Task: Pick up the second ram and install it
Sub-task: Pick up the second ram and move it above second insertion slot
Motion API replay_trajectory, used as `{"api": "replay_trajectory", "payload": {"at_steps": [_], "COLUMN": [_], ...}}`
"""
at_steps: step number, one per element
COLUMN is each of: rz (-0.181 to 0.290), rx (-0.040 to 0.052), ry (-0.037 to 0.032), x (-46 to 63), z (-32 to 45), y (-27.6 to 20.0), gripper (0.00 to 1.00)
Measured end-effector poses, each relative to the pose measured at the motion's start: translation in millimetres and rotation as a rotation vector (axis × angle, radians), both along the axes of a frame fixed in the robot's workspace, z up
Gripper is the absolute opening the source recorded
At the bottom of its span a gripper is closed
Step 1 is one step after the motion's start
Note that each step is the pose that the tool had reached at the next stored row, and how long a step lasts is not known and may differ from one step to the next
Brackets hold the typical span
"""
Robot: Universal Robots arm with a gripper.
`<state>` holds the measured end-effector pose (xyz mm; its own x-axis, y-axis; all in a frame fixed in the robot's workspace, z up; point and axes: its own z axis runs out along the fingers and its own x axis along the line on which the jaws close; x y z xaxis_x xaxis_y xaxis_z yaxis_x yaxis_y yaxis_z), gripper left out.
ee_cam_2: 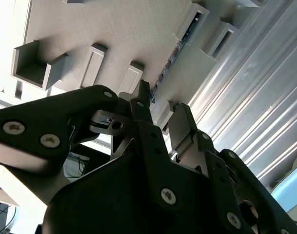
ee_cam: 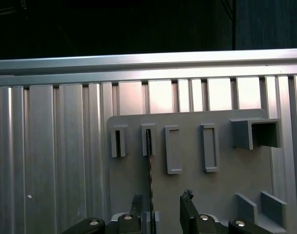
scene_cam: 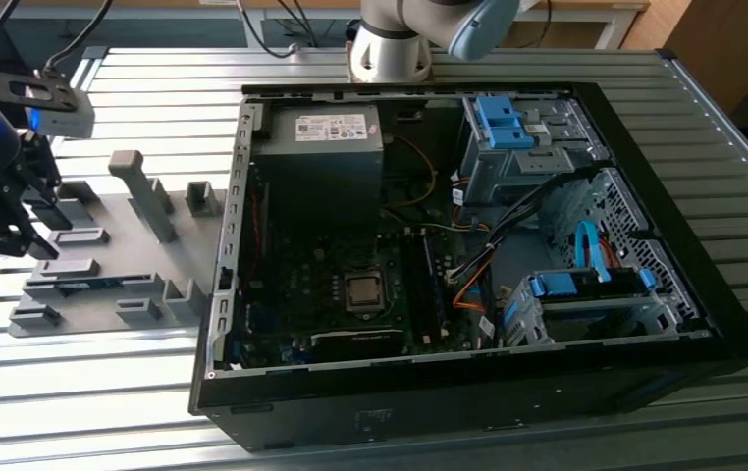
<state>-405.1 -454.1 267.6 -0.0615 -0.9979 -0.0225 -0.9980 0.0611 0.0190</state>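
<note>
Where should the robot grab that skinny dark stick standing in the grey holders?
Probably pinch the second ram across its flat faces, mid-length, coming from straight above: it stands on edge, and grey holder blocks hold its ends.

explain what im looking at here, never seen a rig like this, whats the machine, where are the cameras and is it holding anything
The machine is a single robot arm ending in a black two-fingered gripper. The exterior view comes from a camera off the arm. It shows a ribbed aluminium table carrying an open black computer case and, on the exterior view's left, a flat grey plastic holder plate with raised blocks. Both wrist views come from cameras riding on the arm, looking past the gripper at that plate. The thin dark strip standing edge-on in a holder is the second ram, a slim memory stick. The gripper is open and holds nothing. In the first wrist view the stick runs between its fingers.
</note>
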Motion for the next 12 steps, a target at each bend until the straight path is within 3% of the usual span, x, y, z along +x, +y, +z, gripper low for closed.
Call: {"api": "replay_trajectory", "payload": {"at_steps": [12], "rz": [0.000], "rx": [0.0003], "ry": [-0.0004], "x": [-0.4], "z": [-3.1], "y": [-0.2], "gripper": [0.43]}}
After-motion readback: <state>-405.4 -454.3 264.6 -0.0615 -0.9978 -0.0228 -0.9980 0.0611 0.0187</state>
